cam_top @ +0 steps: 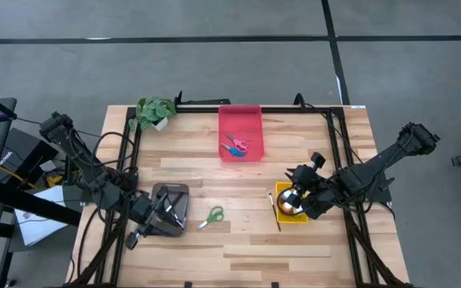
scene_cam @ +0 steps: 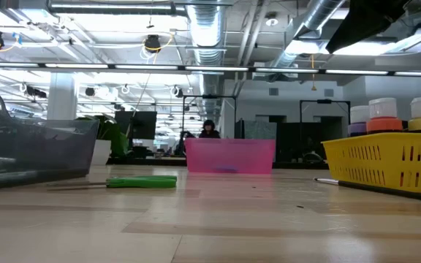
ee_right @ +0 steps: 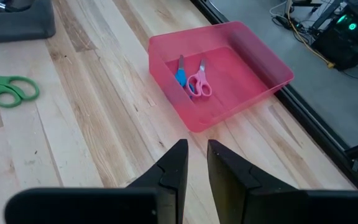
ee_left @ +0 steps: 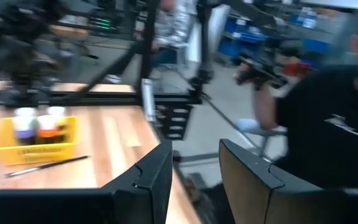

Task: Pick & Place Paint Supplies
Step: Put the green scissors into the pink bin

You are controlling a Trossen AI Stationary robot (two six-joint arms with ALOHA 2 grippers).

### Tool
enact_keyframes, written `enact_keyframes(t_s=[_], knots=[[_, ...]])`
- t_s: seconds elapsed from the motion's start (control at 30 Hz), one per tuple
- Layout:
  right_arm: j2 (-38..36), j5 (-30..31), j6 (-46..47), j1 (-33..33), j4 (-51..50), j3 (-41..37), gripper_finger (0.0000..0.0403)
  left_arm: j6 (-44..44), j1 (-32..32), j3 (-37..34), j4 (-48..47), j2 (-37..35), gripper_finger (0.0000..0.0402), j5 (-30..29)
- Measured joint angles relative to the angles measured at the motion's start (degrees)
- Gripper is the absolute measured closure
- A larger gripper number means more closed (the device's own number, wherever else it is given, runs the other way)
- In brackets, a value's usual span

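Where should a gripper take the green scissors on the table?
Grip the green scissors from straight above, where handles meet blades. They lie flat on the bare wood, closed, between the grey tray and yellow tray, with open space all round.

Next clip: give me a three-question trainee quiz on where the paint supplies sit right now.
1. True or false: the green scissors lie inside the grey tray.
2. Which tray holds the pink scissors? A) yellow B) red C) grey
3. Fill in: the brush lies on the table beside the ____ tray.

Key:
1. False; they lie on the bare wood next to it.
2. B, the red tray, together with the blue scissors.
3. Yellow.
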Motion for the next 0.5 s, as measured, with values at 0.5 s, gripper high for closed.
enact_keyframes(t_s=[0.5], knots=[[0.0, 0.0, -0.2, 0.0, 0.0, 0.0, 0.0346, 0.8, 10.8, 0.0, -0.5, 1.4, 0.0241, -12.3]])
